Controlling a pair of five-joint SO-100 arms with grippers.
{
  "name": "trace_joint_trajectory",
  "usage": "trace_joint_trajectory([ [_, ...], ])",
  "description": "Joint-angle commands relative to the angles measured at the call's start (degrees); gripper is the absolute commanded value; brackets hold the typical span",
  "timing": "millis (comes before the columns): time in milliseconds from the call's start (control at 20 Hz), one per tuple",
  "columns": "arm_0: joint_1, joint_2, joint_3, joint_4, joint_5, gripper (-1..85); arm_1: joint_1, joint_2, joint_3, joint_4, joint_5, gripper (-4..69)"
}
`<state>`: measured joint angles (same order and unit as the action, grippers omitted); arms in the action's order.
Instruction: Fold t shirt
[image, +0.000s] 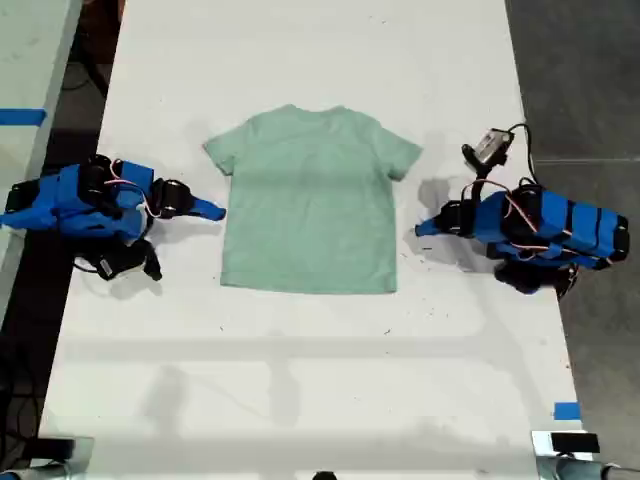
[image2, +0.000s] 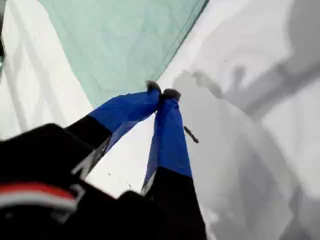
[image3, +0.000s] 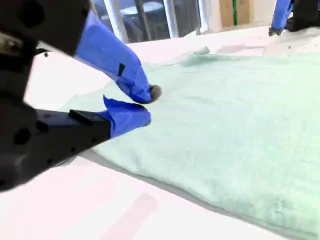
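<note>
The near part of the white table (image: 300, 380) is bare. Beyond it the t shirt (image: 310, 205) lies flat and unfolded at mid-table. Its long axis runs near to far, with the straight hem toward the near edge and the round neck pointing away. Both short sleeves are spread out to the sides.

My second gripper (image: 216, 211) lies low at the exterior view's left, its tip at the shirt's side edge. In its wrist view its jaws (image3: 145, 104) are closed over the cloth (image3: 225, 125) and hold nothing.

My first gripper (image: 421, 230) is at the exterior view's right, just off the opposite side edge. Its fingertips (image2: 161, 93) are pressed together, empty, over bare table with the shirt (image2: 125, 40) just ahead.
</note>
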<state>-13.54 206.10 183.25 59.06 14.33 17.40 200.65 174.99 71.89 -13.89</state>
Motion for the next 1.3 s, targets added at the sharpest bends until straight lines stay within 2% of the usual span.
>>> trace_joint_trajectory([
  [0, 1.0, 0.4, 0.4, 0.1, 0.3, 2.9, 1.1, 0.4, 3.3, 1.7, 3.7, 1.3],
  [50, 1.0, 0.4, 0.4, 0.1, 0.3, 2.9, 0.4, 0.4, 3.3, 2.4, 5.1, 1.3],
  [150, 1.0, 0.4, 0.4, 0.1, 0.3, 2.9, 2.7, 0.3, -1.0, 1.7, 0.8, 1.6],
  [250, 1.0, 0.4, 0.4, 0.1, 0.3, 2.9, 12.7, -8.5, -12.1, 5.8, -8.8, 2.1],
  [350, 1.0, 0.4, 0.4, 0.1, 0.3, 2.9, 22.8, -30.1, -28.4, 6.7, -17.5, 3.4],
  [450, 1.0, 0.4, 0.4, 0.1, 0.3, 2.9, 29.4, -50.4, -42.5, 5.7, -23.8, 15.2],
  [650, 1.0, 0.4, 0.4, 0.1, 0.3, 2.9, 39.2, -77.5, -64.6, 4.2, -30.3, 19.1],
  [850, 1.0, 0.4, 0.4, 0.1, 0.3, 2.9, 44.3, -100.6, -80.2, 1.3, -31.7, 18.7],
  [1100, 1.0, 0.4, 0.4, 0.1, 0.3, 2.9, 44.5, -122.0, -90.1, -1.7, -30.2, 17.1],
  [1150, 1.0, 0.4, 0.4, 0.1, 0.3, 2.9, 44.5, -125.2, -89.8, -2.7, -30.1, 4.4],
  [1250, 1.0, 0.4, 0.4, 0.1, 0.3, 2.9, 44.0, -128.1, -89.3, -3.0, -29.5, 1.6],
])
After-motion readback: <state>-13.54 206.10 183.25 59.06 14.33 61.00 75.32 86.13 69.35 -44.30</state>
